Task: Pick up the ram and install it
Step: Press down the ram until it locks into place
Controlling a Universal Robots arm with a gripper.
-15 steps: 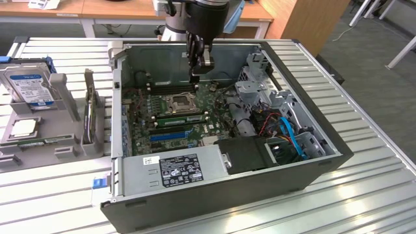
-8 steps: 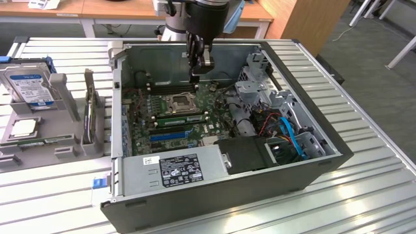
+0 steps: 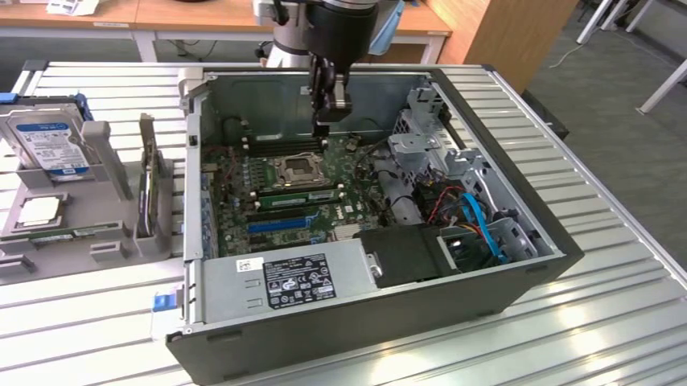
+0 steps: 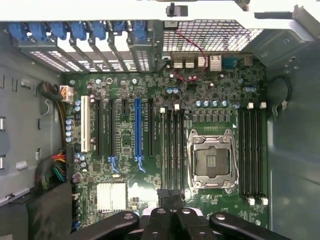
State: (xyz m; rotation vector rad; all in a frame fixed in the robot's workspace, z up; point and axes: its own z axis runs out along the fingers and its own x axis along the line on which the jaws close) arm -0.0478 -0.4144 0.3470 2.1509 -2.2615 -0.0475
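Note:
The ram is a long green stick standing in a memory slot on the near side of the CPU socket, inside the open computer case. My gripper hangs above the far part of the motherboard, apart from the ram, shut with nothing between its fingers. In the wrist view the shut gripper points down at the board near the black memory slots beside the CPU socket.
A power supply fills the case's near side, and a drive cage with blue and red cables fills the exterior view's right. A grey parts tray with a hard drive stands at the left. The blue expansion slot lies on the near side of the memory slots.

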